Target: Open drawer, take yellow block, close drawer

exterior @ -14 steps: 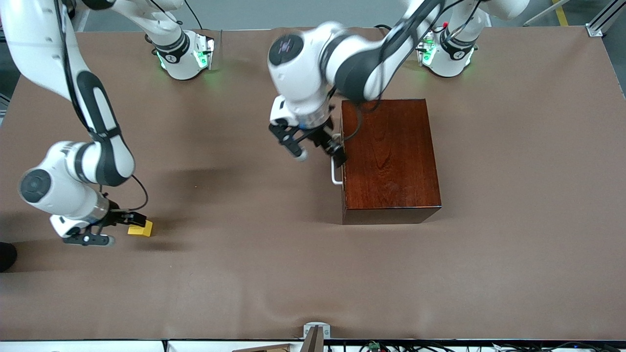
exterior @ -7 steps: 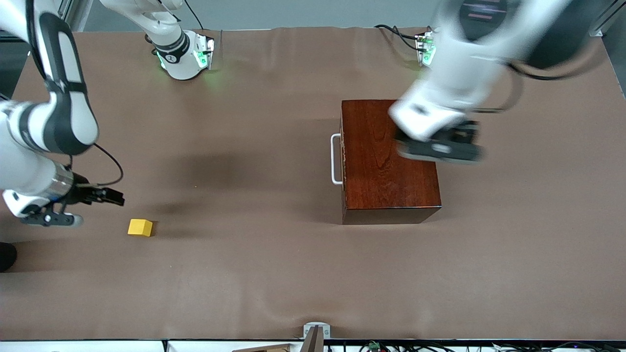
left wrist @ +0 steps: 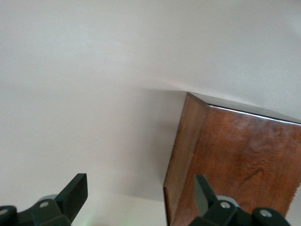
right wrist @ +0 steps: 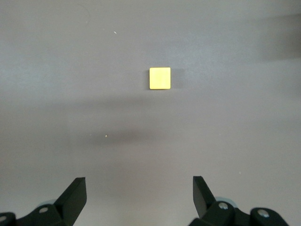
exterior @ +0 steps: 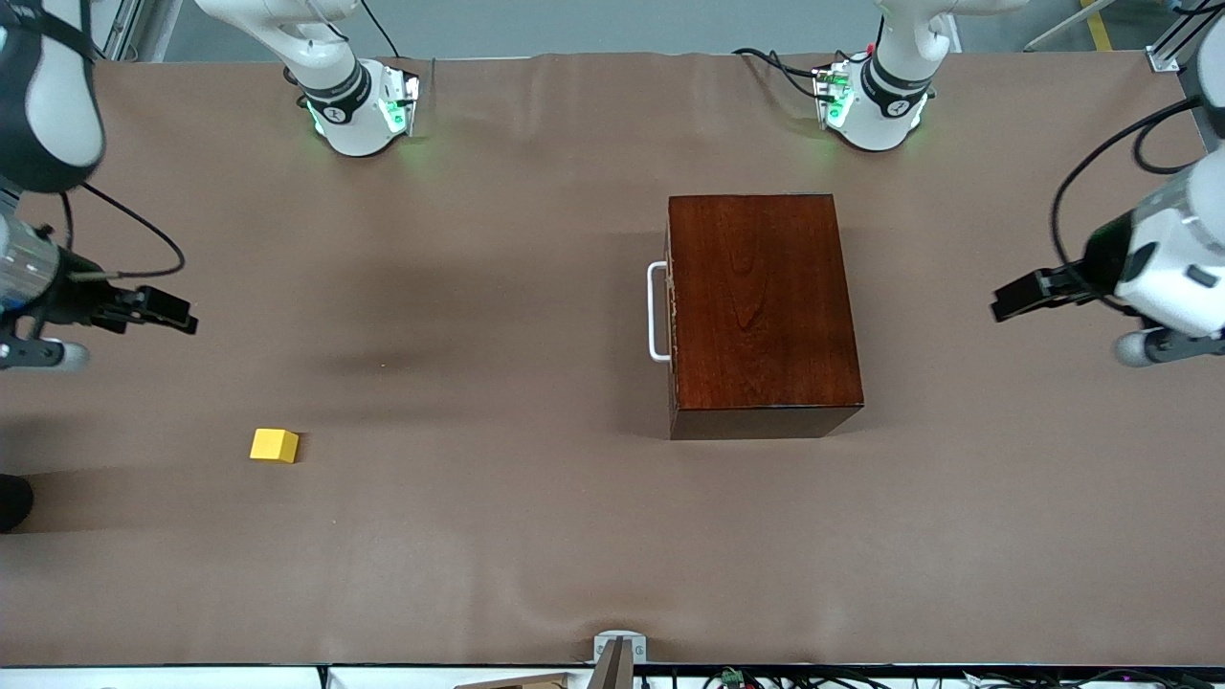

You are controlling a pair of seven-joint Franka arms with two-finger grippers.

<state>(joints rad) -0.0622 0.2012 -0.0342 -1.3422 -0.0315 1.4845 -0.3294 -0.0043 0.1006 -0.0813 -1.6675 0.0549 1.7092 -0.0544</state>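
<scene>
The right gripper (right wrist: 136, 200) is hanging in the air over the right arm's end of the table (exterior: 498, 536), its two dark fingers (right wrist: 73, 195) standing wide apart with nothing between them. In the right wrist view the yellow block (right wrist: 160, 78) is lying flat on the bare brown cover, well apart from those fingers. In the front view the yellow block (exterior: 274, 445) is sitting alone toward the right arm's end of the table, nearer to the front camera than the handle of the box, with the right gripper (exterior: 153, 311) well clear of it.

The left gripper (left wrist: 138, 200) is hovering over the left arm's end of the table, and its fingers (left wrist: 75, 193) are likewise spread apart and holding nothing. In the front view the left gripper (exterior: 1029, 292) is hanging to the side of the wooden box (exterior: 761, 311), not touching it. The left wrist view is catching one corner and the glossy top of the wooden box (left wrist: 240, 165).

The drawer (exterior: 672, 311) is sitting pushed fully into the dark reddish-brown box, only its pale front edge showing, and its white handle (exterior: 656, 311) is sticking out toward the right arm's end of the table. No writing or label is readable on the box, the block or the grippers
</scene>
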